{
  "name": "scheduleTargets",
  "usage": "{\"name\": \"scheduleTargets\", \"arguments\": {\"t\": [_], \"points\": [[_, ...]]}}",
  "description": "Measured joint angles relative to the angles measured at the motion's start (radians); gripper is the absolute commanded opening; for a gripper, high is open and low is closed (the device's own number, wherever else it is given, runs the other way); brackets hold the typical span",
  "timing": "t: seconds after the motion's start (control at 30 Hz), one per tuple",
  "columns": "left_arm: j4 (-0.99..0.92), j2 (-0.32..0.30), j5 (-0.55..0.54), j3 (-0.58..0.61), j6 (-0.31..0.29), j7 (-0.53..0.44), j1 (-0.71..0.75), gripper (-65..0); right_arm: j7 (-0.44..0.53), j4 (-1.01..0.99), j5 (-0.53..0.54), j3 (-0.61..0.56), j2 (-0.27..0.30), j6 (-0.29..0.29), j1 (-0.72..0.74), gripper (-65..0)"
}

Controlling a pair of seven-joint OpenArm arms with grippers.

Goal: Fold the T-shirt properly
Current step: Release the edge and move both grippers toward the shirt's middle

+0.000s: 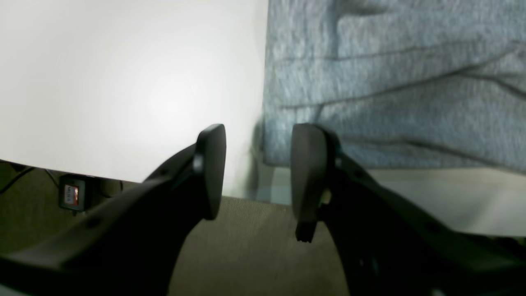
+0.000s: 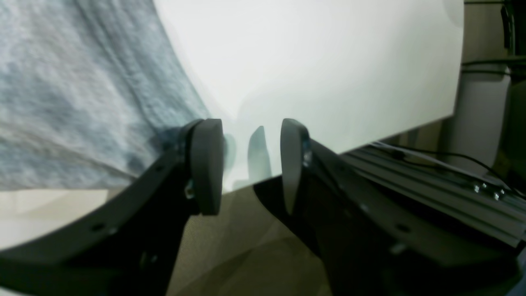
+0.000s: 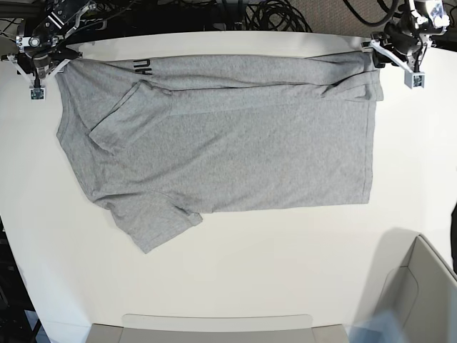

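The heather-grey T-shirt (image 3: 235, 136) lies flat on the white table (image 3: 235, 264), collar end to the left in the base view. Its far edge is folded over in a strip that shows some black lettering (image 3: 143, 67). At the shirt's far right corner my left gripper (image 3: 378, 53) stands open. In the left wrist view the left gripper (image 1: 259, 164) has nothing between its fingers and the T-shirt's corner (image 1: 370, 82) lies just beyond them. My right gripper (image 3: 53, 66) is at the far left corner, open. In its own view the right gripper (image 2: 249, 164) is empty, with the T-shirt (image 2: 74, 94) beside its left finger.
A grey bin (image 3: 428, 286) stands at the near right corner and a flat grey tray edge (image 3: 214, 325) runs along the near side. Cables (image 3: 271, 14) lie behind the table. The table's far edge is right under both grippers, with an aluminium rail (image 2: 431, 176) beyond it.
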Motion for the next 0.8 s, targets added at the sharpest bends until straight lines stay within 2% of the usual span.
{"name": "scheduleTargets", "arguments": {"t": [0.27, 0.43, 0.57, 0.7, 0.8], "points": [[0.0, 0.0, 0.0, 0.0, 0.0, 0.0, -0.007, -39.4, -0.007, 0.008, -0.001, 0.018, 0.006, 0.0, 0.029, -41.1], [0.018, -0.001, 0.0, 0.0, 0.0, -0.003, -0.029, -39.4, 0.003, 0.125, -0.004, 0.046, 0.029, 0.0, 0.078, -41.2], [0.113, 0.005, -0.007, -0.031, 0.0, -0.001, -0.029, -39.4, -0.01, 0.193, -0.005, 0.031, 0.011, 0.0, 0.142, -41.3], [0.116, 0.006, -0.004, -0.033, 0.003, 0.008, -0.122, -39.4, -0.001, 0.204, 0.0, -0.056, -0.002, 0.0, 0.209, -41.3], [0.12, 0.003, -0.008, -0.032, -0.002, 0.006, -0.204, -40.6, -0.01, 0.204, -0.008, -0.161, -0.039, 0.0, 0.226, -41.3]]}}
